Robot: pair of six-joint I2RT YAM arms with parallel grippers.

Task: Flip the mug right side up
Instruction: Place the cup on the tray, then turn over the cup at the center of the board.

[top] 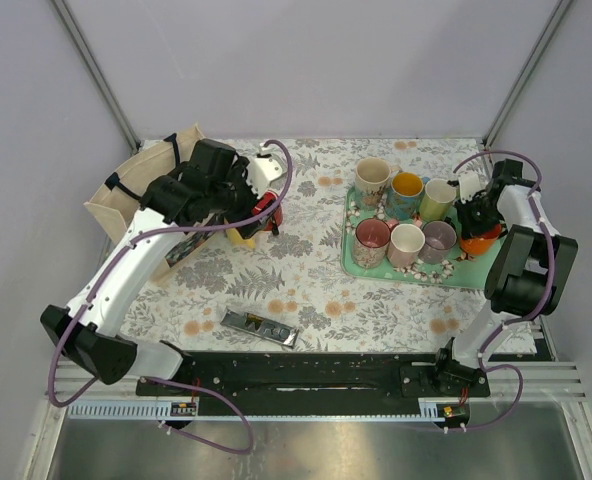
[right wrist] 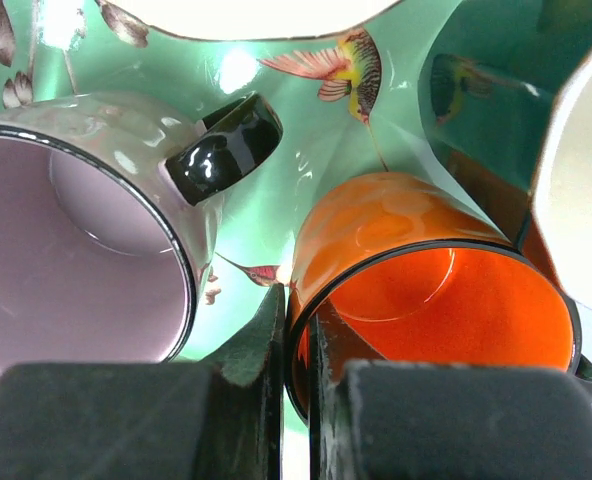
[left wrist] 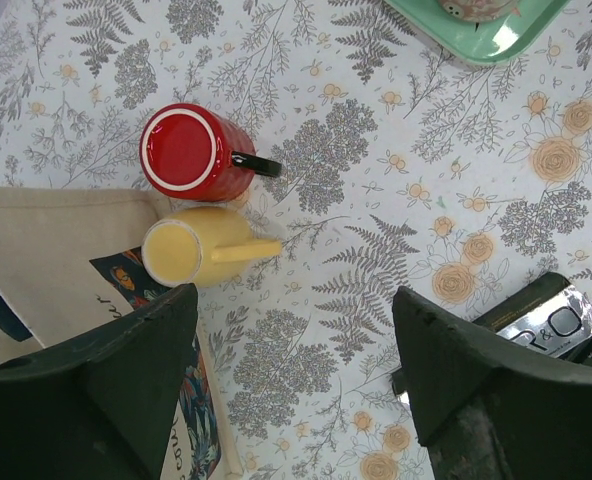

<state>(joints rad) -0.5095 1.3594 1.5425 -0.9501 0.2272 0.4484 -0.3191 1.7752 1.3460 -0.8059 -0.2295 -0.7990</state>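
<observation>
We see the right gripper (right wrist: 294, 335) clamped on the rim of the orange mug (right wrist: 406, 235), one dark finger outside the wall and the other inside. The mug is glossy, with a thin black lip. It sits on the mint-green tray (right wrist: 276, 195) with its mouth open toward the wrist camera, and from this angle it seems to stand on its base. Just beside it is a lilac mug (right wrist: 76, 250) with a shiny black handle. The tray is glazed and has a painted bird (right wrist: 341, 60) on it.

The left gripper (left wrist: 296, 350) hangs with its jaws wide apart above the floral tablecloth (left wrist: 376, 200). Below it a ribbed red mug (left wrist: 188, 150) shows a flat red disc ringed in white, its black handle sticking out sideways. A smooth yellow mug (left wrist: 181, 250) touches it and lies against a cream canvas bag (left wrist: 46, 240). A silver foil packet (left wrist: 551, 320) carries dark lettering that we cannot read.
</observation>
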